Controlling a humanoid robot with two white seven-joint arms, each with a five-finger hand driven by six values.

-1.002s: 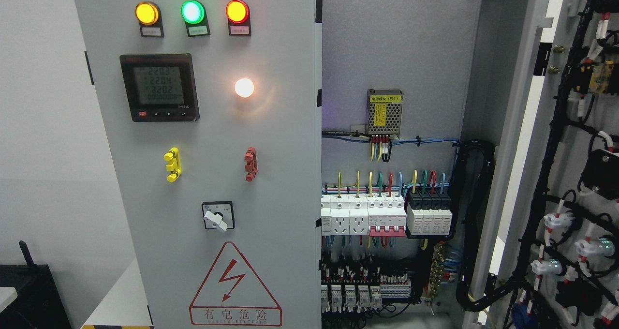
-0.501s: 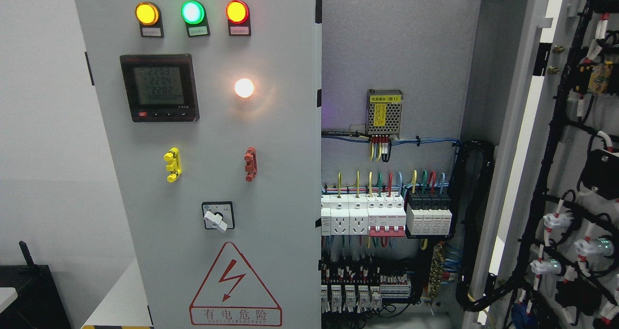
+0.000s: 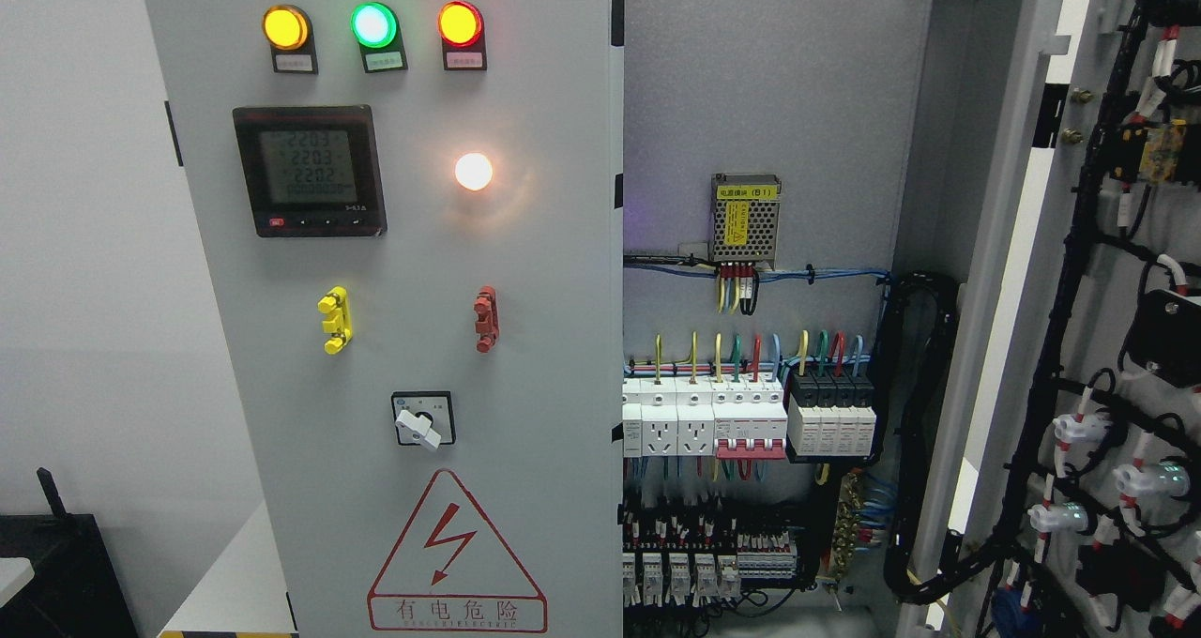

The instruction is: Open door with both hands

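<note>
Right of the closed left door (image 3: pixel 394 338): right door (image 3: pixel 1107 338) swung wide open, wiring on its inner face; breakers (image 3: pixel 751 422) and power supply (image 3: pixel 746 218) exposed inside. Neither hand in view; finger state cannot be told.

There is a single view, from the head camera, facing an electrical cabinet (image 3: pixel 769 103) nearly straight on and level, perhaps tilted slightly down. It stands close: the cabinet runs past the top, bottom and right edges. The closed left door (image 3: pixel 525 272) takes up the middle-left, with its lamps (image 3: pixel 372 24) near the top edge and the warning sign (image 3: pixel 456 554) just above the bottom edge. The open compartment fills the centre-right, and the swung-out right door (image 3: pixel 1098 338) is seen from its wired inner side (obliquely, at the right edge). A strip of wall (image 3: pixel 84 244) shows at far left. No second view exists, so nothing is shared.
</note>
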